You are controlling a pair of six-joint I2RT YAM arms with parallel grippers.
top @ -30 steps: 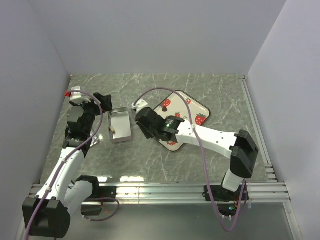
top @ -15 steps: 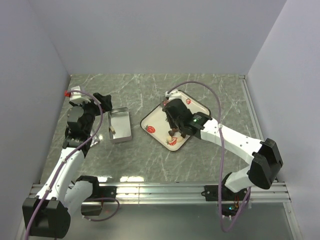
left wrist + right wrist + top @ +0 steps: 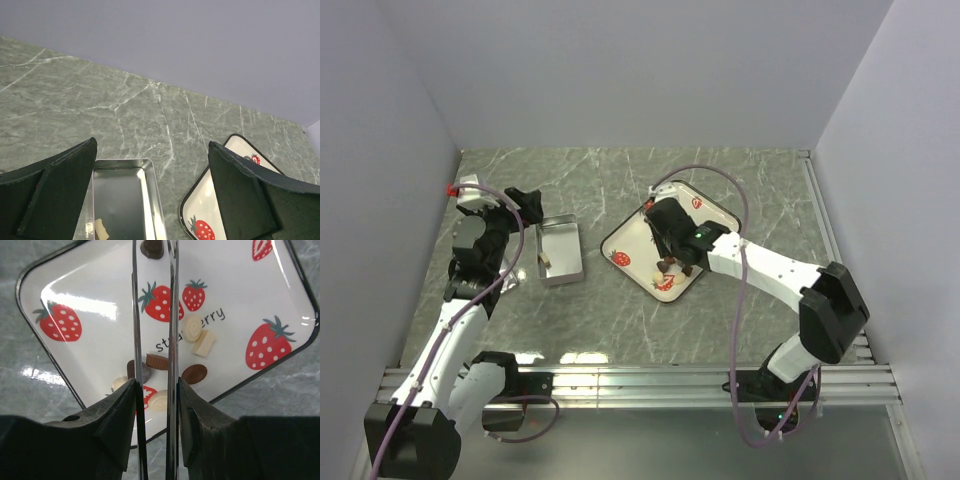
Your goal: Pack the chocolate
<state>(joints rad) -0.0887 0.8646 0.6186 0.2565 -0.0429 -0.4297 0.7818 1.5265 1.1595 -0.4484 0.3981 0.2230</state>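
Several small chocolates lie on the strawberry-printed tray (image 3: 75, 285): a brown cup (image 3: 159, 361), a dark oval (image 3: 194, 373), a cream swirl (image 3: 191, 328) and a cream block (image 3: 205, 343). My right gripper (image 3: 156, 385) is shut on thin metal tweezers (image 3: 172, 315) and hovers over the tray (image 3: 710, 215). The tweezer tips reach a dark chocolate (image 3: 152, 247) at the far side. The open metal tin (image 3: 120, 200) holds one cream chocolate (image 3: 102, 231). My left gripper (image 3: 150, 165) is open and empty, high up near the tin (image 3: 560, 250).
The tin and tray sit side by side on the green marble tabletop (image 3: 620, 320), with a narrow gap between them. Grey walls close in the left, back and right. A metal rail (image 3: 640, 380) runs along the near edge.
My right arm has swung from beside the tin back to the right, over the tray, then settled slightly nearer its middle. The left arm has barely moved.
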